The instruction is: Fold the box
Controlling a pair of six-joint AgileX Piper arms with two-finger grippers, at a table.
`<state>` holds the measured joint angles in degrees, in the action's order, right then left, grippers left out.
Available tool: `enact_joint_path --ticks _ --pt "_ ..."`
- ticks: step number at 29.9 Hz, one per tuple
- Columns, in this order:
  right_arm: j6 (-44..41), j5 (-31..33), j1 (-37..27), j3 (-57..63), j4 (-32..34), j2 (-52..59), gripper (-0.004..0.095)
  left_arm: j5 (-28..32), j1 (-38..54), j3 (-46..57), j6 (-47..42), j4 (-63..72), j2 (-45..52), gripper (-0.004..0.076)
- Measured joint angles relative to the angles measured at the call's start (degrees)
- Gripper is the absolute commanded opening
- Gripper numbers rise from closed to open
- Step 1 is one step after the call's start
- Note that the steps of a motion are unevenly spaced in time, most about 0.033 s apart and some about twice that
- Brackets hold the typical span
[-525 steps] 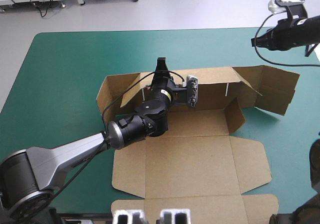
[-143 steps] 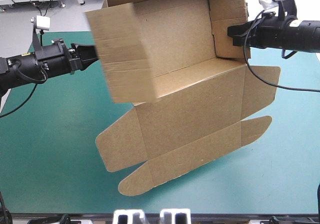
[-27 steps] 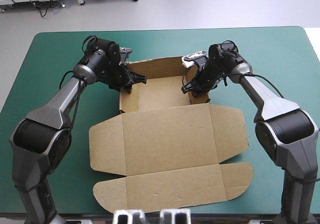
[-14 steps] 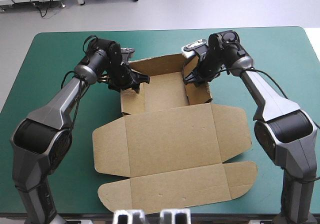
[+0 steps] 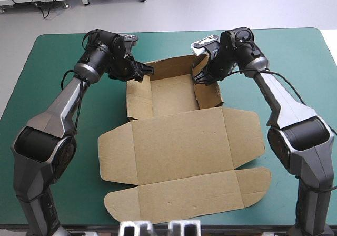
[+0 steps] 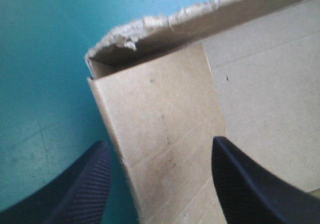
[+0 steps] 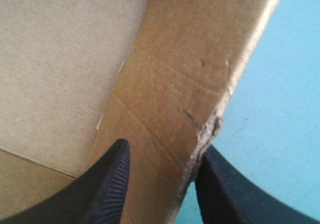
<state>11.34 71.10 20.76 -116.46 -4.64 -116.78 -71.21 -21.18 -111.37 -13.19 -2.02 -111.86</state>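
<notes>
The brown box (image 5: 181, 141) lies as an open tray (image 5: 174, 96) with its lid and flaps flat toward the table's front. My left gripper (image 5: 141, 71) is at the tray's far left corner. In the left wrist view it (image 6: 160, 141) stands open, its black fingers (image 6: 85, 184) well apart astride the left wall (image 6: 160, 124) without touching it. My right gripper (image 5: 201, 78) is at the far right corner. In the right wrist view it (image 7: 165, 145) is open astride the right wall (image 7: 170, 99), one finger inside the tray and one outside.
The teal-green cover (image 5: 52, 62) shows on both sides of the box and behind it up to the far edge. The lid's rounded front flap (image 5: 184, 202) lies close to the table's front edge.
My left gripper has opened and drawn back a little from the left wall. The right gripper has moved down and inward to the right wall. The box has slid a little to the right.
</notes>
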Motion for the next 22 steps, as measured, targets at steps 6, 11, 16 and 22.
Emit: enact_joint_path --ticks 6,11,16,22 --pt "0.0 0.1 0.0 -2.8 0.5 0.1 0.0397 -0.1 0.0 -3.1 -0.1 -1.6 1.4 0.0432" --pt "-1.4 0.2 0.0 -3.6 1.5 2.5 0.0397 -0.3 0.0 -3.9 0.2 -1.2 6.5 0.0404" --pt "-4.7 0.2 0.0 -3.9 3.4 6.6 0.0395 -0.4 0.0 -3.9 0.7 -0.1 14.3 0.0348" --pt "-6.8 0.3 0.0 -4.0 4.6 7.7 0.0395 -0.5 0.0 -3.3 6.5 8.1 25.3 0.0294"
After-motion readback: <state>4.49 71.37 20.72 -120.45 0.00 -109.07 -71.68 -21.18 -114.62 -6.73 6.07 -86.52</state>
